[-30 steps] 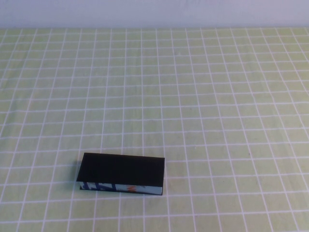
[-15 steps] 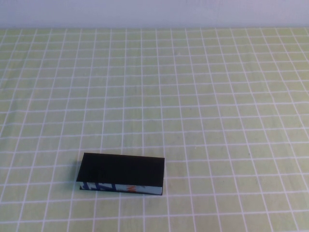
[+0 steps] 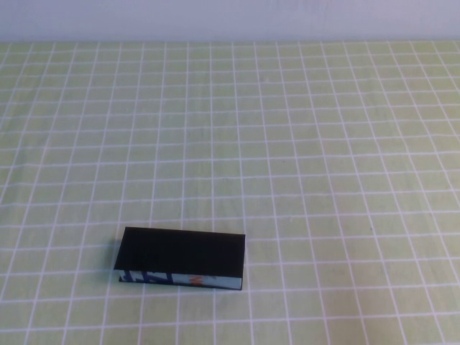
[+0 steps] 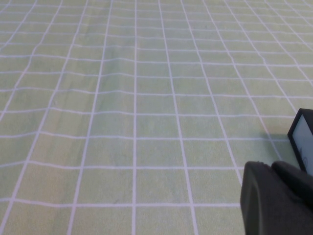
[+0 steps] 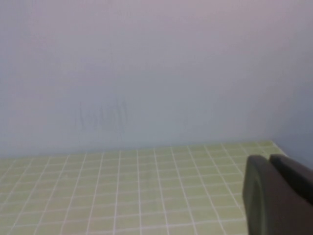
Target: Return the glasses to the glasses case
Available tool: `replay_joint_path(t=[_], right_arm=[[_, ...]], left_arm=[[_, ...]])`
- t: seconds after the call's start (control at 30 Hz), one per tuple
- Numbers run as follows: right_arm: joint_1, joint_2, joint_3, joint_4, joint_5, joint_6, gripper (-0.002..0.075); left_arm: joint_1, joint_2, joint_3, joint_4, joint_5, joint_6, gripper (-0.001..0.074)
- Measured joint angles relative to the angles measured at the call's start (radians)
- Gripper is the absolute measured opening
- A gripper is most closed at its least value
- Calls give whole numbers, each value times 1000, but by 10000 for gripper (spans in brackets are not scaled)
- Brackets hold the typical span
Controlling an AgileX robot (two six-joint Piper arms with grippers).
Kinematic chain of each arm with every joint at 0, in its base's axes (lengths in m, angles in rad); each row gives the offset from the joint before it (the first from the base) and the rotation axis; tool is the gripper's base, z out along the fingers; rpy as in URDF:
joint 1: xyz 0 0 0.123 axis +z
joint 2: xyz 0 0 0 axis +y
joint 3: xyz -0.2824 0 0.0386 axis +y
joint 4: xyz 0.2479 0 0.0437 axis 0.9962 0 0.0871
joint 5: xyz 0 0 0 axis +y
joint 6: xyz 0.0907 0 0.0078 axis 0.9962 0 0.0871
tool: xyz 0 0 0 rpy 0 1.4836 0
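The glasses case (image 3: pixel 182 253) lies flat on the checked cloth at the near left of the high view, lid down, with its blue, white and orange front edge facing me. One pale corner of it shows in the left wrist view (image 4: pixel 304 138). The glasses are not in view anywhere. My left gripper (image 4: pixel 272 169) shows only in the left wrist view, low over the cloth just short of the case's corner, fingers pressed together and empty. My right gripper (image 5: pixel 269 161) shows only in the right wrist view, raised and facing the back wall, fingers together and empty.
A green cloth with a white grid (image 3: pixel 302 144) covers the whole table. A plain pale wall (image 5: pixel 146 73) stands behind the table's far edge. Neither arm shows in the high view.
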Motion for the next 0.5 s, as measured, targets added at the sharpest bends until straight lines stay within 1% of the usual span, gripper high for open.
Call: replay_joint_path(t=[0.17, 0.37, 0.5], right_arm=[[-1, -87, 160, 12, -18, 1, -18], [-1, -93, 377, 20, -80, 1, -18], [-1, -93, 422, 18, -35, 1, -18]], left_arm=[[0, 0, 0, 0, 0, 0, -1], [0, 0, 0, 0, 0, 0, -1], [0, 0, 0, 0, 0, 0, -1]])
